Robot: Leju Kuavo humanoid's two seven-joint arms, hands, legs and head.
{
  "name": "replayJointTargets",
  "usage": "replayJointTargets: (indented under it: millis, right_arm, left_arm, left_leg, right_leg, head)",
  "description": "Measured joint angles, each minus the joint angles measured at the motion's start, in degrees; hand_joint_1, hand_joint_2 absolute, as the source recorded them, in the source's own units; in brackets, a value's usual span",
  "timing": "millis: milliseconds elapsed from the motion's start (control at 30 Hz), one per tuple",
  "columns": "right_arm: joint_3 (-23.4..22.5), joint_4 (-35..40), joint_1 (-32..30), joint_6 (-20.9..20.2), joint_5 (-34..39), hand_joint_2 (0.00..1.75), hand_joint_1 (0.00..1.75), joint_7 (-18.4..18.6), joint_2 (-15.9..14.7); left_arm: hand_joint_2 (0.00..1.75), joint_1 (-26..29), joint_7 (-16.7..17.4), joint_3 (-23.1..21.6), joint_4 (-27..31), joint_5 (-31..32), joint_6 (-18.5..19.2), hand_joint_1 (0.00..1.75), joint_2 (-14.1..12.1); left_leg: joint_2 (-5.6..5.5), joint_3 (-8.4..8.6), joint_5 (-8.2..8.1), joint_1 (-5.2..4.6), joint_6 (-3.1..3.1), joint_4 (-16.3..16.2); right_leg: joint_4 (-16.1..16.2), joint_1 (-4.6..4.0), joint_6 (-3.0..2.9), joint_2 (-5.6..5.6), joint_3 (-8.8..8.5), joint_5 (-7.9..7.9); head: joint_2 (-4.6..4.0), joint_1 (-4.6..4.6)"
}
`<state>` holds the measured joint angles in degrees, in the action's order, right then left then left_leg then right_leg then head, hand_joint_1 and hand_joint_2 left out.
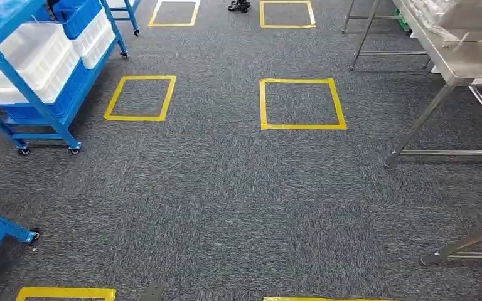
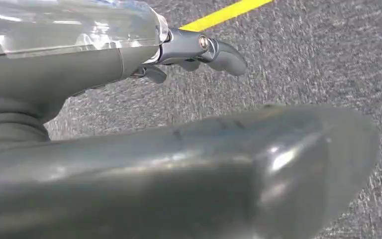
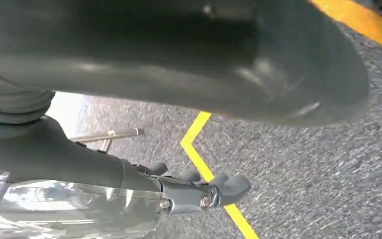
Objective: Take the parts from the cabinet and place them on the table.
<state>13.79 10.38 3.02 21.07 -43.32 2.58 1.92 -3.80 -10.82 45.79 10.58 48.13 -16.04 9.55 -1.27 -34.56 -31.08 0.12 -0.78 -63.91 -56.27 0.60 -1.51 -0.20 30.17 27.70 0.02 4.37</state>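
Left of the yellow taped squares (image 1: 302,104), a blue cabinet (image 1: 25,81) is carrying white bins (image 1: 34,59); the steel surface (image 1: 452,59) is standing opposite. Both hands, left hand (image 2: 199,50) and right hand (image 3: 199,191), are empty, fingers extended.

Grey carpet floor (image 1: 226,200) with yellow tape squares (image 1: 302,104), a blue wheeled cabinet (image 1: 31,69) holding white bins (image 1: 34,56) far left, and a steel counter (image 1: 452,56) far right.
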Motion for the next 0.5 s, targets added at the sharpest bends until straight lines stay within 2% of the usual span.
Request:
replayJointTargets:
  millis: [33, 67, 100, 133, 167, 200, 233, 267, 300, 400, 433, 467, 500]
  right_arm:
    - [0.00, -0.02, -0.02, -0.06, -0.11, 0.00, 0.00, 0.00, 0.00]
    - [0.00, -0.02, -0.02, -0.17, -0.13, 0.00, 0.00, 0.04, -0.02]
    - [0.00, -0.04, 0.01, -0.26, -0.20, 0.00, 0.00, 0.07, -0.04]
    - [0.00, -0.04, 0.03, -0.37, -0.33, 0.00, 0.00, 0.07, -0.02]
    - [0.02, -0.04, 0.07, -0.44, -0.39, 0.00, 0.00, 0.07, 0.00]
    - [0.02, -0.02, 0.09, -0.46, -0.48, 0.00, 0.00, 0.07, 0.04]
    - [0.04, -0.02, 0.11, -0.48, -0.48, 0.00, 0.00, 0.07, 0.11]
    - [0.04, -0.04, 0.09, -0.48, -0.48, 0.00, 0.00, 0.09, 0.15]
    - [0.04, -0.04, 0.07, -0.48, -0.48, 0.00, 0.00, 0.09, 0.17]
    - [0.04, -0.02, 0.20, -0.46, -0.48, 0.00, 0.00, 0.13, 0.22]
    - [0.04, -0.02, 0.20, -0.44, -0.52, 0.00, 0.00, 0.13, 0.20]
    - [0.04, -0.02, 0.18, -0.44, -0.59, 0.00, 0.00, 0.13, 0.20]
    - [0.07, -0.04, 0.11, -0.44, -0.65, 0.00, 0.00, 0.13, 0.22]
  left_arm:
    - [0.00, 0.00, -0.02, 0.15, 0.00, 0.00, -0.09, 0.00, 0.00]
    - [0.00, 0.08, -0.04, 0.28, 0.00, 0.00, -0.11, 0.00, 0.00]
    - [0.00, 0.21, -0.07, 0.39, 0.00, -0.07, -0.13, 0.00, 0.00]
    - [0.00, 0.30, -0.09, 0.53, 0.00, -0.13, -0.13, 0.00, 0.00]
    - [0.00, 0.37, -0.15, 0.81, 0.00, -0.13, -0.13, 0.00, 0.00]
    - [0.00, 0.35, -0.15, 0.92, 0.00, -0.15, -0.15, 0.00, 0.00]
    - [0.00, 0.28, -0.17, 0.94, 0.00, -0.15, -0.15, 0.00, 0.00]
    - [0.00, 0.18, -0.17, 1.01, 0.00, -0.15, -0.15, 0.00, -0.02]
    - [0.00, 0.07, -0.24, 1.05, 0.00, -0.13, -0.15, 0.00, -0.02]
    - [0.00, 0.36, -0.44, 1.16, 0.00, -0.07, -0.04, 0.00, -0.04]
    - [0.00, 0.38, -0.65, 1.18, 0.00, -0.09, 0.00, 0.00, -0.02]
    - [0.00, 0.31, -0.79, 1.20, 0.00, -0.09, 0.00, 0.00, -0.04]
    - [0.00, 0.16, -1.03, 1.22, 0.00, -0.11, 0.02, 0.00, -0.04]
  left_leg:
    - [0.26, -2.36, -2.47, 0.12, -0.23, -5.15]
    - [0.35, -4.47, -4.21, 0.22, -0.44, -9.81]
    - [0.44, -5.51, -4.55, 0.34, -0.57, -12.14]
    - [0.54, -5.21, -3.54, 0.45, -0.64, -11.51]
    - [0.75, -3.55, -1.34, 0.52, -0.67, -8.14]
    - [1.17, -0.90, 1.35, 0.53, -0.65, -2.85]
    - [2.00, 2.16, 3.77, 0.53, -0.48, 2.93]
    - [3.83, 3.75, 3.47, 0.34, -0.17, 6.38]
    - [3.36, 3.72, 3.68, -0.01, 0.38, 6.54]
    - [2.44, 3.36, 3.89, -0.18, 1.10, 6.61]
    - [2.20, 3.73, 4.40, 0.26, 1.73, 7.27]
    - [1.97, 3.71, 4.52, 0.25, 1.96, 7.39]
    - [1.79, 3.54, 4.63, 0.26, 2.20, 7.38]
  right_leg:
    - [-0.02, -0.13, -0.09, -0.45, 0.02, 0.06]
    - [-0.06, -0.21, -0.15, -0.87, 0.04, 0.10]
    - [-0.10, -0.27, -0.16, -1.16, 0.03, 0.11]
    - [-0.15, -0.30, -0.11, -1.46, -0.04, 0.16]
    - [-0.25, -0.30, -0.06, -1.74, -0.08, 0.27]
    - [-0.42, -0.27, 0.13, -1.98, -0.14, 0.42]
    - [-0.66, -0.24, 0.30, -2.27, -0.26, 0.65]
    - [-0.93, -0.49, 0.64, -2.53, -0.25, 0.91]
    - [-1.11, -0.69, 0.96, -2.63, -0.16, 1.02]
    - [-0.97, -0.55, 1.80, -3.41, -0.24, 0.93]
    - [-1.49, -0.32, 2.36, -2.75, -0.15, 1.48]
    - [-2.85, -0.21, 2.55, -1.22, 0.41, 2.66]
    - [-6.38, -0.15, 2.65, -0.39, 2.15, 5.10]
  head:
    - [0.00, 0.02]
    - [0.00, 0.02]
    - [0.00, 0.02]
    - [0.00, 0.02]
    - [0.00, 0.02]
    - [0.00, 0.02]
    - [0.00, 0.02]
    - [0.00, 0.00]
    - [0.00, 0.00]
    - [0.00, 0.00]
    - [0.00, 0.00]
    - [0.00, 0.00]
    - [0.00, -0.02]
